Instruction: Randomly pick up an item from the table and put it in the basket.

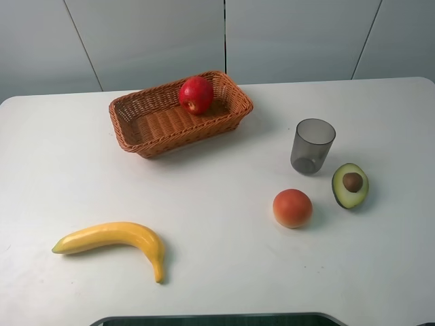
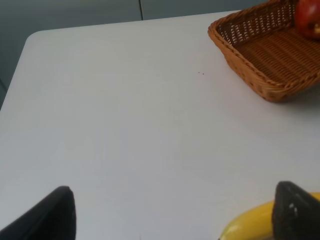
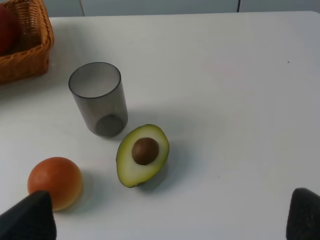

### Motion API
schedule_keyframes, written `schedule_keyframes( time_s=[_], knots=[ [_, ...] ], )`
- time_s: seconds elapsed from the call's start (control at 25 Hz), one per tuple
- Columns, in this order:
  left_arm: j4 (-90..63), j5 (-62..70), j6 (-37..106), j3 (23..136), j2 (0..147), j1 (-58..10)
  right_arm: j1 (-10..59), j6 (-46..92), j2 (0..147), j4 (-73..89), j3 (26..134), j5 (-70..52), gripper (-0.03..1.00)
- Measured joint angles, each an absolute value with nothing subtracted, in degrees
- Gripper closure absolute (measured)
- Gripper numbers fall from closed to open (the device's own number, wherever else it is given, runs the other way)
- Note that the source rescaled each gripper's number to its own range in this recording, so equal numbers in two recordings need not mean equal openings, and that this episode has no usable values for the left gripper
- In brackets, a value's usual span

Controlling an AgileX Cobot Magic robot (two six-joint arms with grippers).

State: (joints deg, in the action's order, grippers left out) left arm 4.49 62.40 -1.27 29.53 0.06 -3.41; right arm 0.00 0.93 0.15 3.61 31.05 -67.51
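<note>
White and bare across most of its surface, the table (image 1: pixel 224 272) is the largest thing before you, and everything else is best placed against the basket (image 1: pixel 146 129), the woven wicker tray at the far side. You will find the apple (image 1: pixel 196 94) already inside it, resting against the far wall near the right-hand corner, so the placing looks done for this item. Well apart from the basket, toward the near left, lies the banana (image 1: pixel 115 238); to the basket's right stands the grey cup (image 1: pixel 312 145), then the halved avocado (image 1: pixel 351 185) beyond the cup, and the orange-red round fruit (image 1: pixel 293 208) nearer to you than the cup. Your left gripper (image 2: pixel 170 212) is spread wide with nothing between its fingers, the banana just beside one fingertip; your right gripper (image 3: pixel 172 215) is likewise spread wide and empty, looking over the cup, avocado and round fruit. Should you handle the apple again, expect it to be firm, smooth and somewhat slick, light enough for one arm, and inclined to roll; close across its widest girth from above, not near the stem end, where the jaws would slide off. The basket's weave gives the apple some grip, so it should sit still.
</note>
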Motion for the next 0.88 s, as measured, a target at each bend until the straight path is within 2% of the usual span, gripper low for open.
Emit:
schedule_keyframes(
  time_s=[0.68, 0.88],
  knots=[
    [4.5, 62.4, -1.3, 29.5, 0.1, -3.4, -0.1, 1.7, 0.0, 3.7, 29.3, -63.0, -0.03],
    [4.5, 62.4, -1.3, 29.5, 0.1, -3.4, -3.4, 2.3, 0.0, 3.6, 29.3, -63.0, -0.03]
  ],
)
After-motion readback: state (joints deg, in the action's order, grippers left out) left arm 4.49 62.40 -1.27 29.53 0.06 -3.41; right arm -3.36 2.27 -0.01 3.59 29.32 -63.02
